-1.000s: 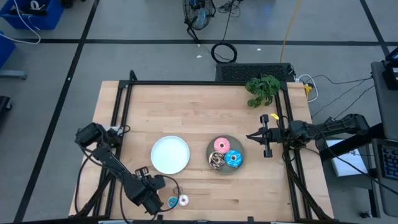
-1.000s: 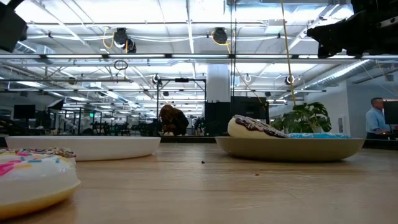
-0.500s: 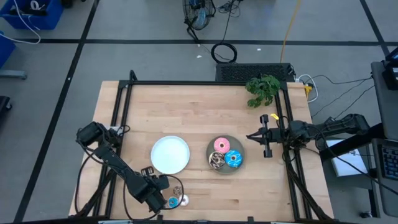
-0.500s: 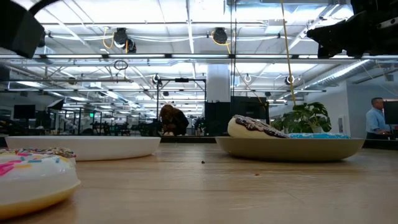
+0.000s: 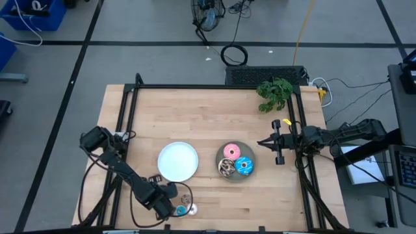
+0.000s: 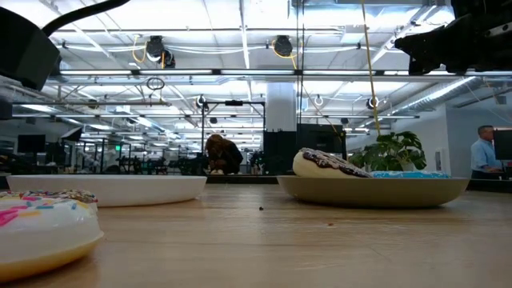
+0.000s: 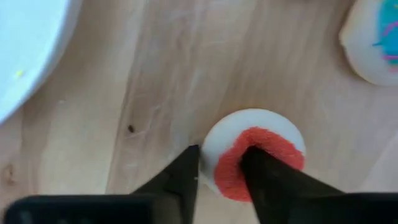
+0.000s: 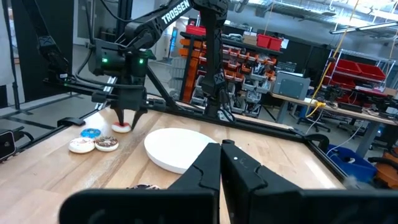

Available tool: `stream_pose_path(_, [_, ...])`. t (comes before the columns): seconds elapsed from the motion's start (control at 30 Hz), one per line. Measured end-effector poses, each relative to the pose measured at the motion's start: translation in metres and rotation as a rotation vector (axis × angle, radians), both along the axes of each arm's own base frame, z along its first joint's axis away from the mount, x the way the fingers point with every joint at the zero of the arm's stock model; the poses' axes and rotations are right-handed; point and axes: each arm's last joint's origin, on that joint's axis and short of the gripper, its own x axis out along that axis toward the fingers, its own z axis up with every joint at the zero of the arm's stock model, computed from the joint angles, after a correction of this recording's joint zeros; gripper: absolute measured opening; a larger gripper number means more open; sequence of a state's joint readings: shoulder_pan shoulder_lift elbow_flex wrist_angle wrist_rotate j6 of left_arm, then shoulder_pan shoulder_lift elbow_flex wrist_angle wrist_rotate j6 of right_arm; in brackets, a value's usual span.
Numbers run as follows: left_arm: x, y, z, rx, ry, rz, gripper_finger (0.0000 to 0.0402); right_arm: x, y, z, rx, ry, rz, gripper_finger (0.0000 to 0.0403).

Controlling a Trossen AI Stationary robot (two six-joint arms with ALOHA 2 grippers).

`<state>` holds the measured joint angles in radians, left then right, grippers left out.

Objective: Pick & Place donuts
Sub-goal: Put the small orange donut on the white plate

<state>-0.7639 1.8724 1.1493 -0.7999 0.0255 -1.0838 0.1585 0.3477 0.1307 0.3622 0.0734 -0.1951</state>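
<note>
The blue-topped donut (image 7: 376, 43) is cut off at the frame edge — so is the white plate (image 7: 25, 50).

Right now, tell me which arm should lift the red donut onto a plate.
Left. Its pincer already straddles the red donut near the white plate. The right pincer hangs shut by the table's right edge, past the grey plate.

Pale grained wooden tabletop (image 5: 208, 107); matt white plate (image 5: 178, 162); fuzzy red-topped donut (image 7: 255, 154).
</note>
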Motion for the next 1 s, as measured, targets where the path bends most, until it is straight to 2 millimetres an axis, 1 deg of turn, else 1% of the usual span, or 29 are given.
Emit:
stream_pose_path(0.13, [0.004,0.000,0.005,-0.029,0.017,-0.068,0.0029,0.000,0.000,0.000,0.000,0.000,0.000,0.0000])
stream_pose_path(0.17, [0.005,0.000,0.006,-0.041,0.027,-0.085,0.0017,0.000,0.000,0.000,0.000,0.000,0.000,0.0000])
stream_pose_path(0.2, [0.006,0.001,0.006,-0.045,0.031,-0.095,0.0013,0.000,0.000,0.000,0.000,0.000,0.000,0.0000])
stream_pose_path(0.33, [0.011,0.009,0.012,-0.023,0.043,-0.145,0.0019,0.000,0.000,0.000,0.000,0.000,0.000,0.0000])
stream_pose_path(0.43, [0.017,0.018,0.021,0.006,0.076,-0.180,0.0009,0.000,0.000,0.000,0.000,0.000,0.000,0.0000])
stream_pose_path(0.57, [0.032,0.027,0.041,0.019,0.079,-0.226,0.0014,0.000,0.000,0.000,0.000,0.000,-0.001,0.0000])
stream_pose_path(0.7, [0.044,0.039,0.072,0.110,0.075,-0.304,0.0015,0.000,0.000,0.000,0.000,0.000,-0.001,0.0000])
stream_pose_path(0.8, [0.053,0.059,0.094,0.255,0.088,-0.321,0.0007,0.000,0.000,0.000,0.000,0.000,-0.001,0.0000])
stream_pose_path(0.87, [0.059,0.075,0.106,0.320,0.093,-0.325,0.0008,0.000,0.000,0.000,0.000,0.000,-0.002,0.0000])
stream_pose_path(0.93, [0.063,0.092,0.114,0.332,0.084,-0.320,0.0012,0.000,0.000,0.000,0.000,0.001,-0.002,0.0000])
stream_pose_path(1.0, [0.069,0.111,0.118,0.314,0.055,-0.316,0.0013,0.000,0.000,0.000,0.000,0.001,-0.002,0.0000])
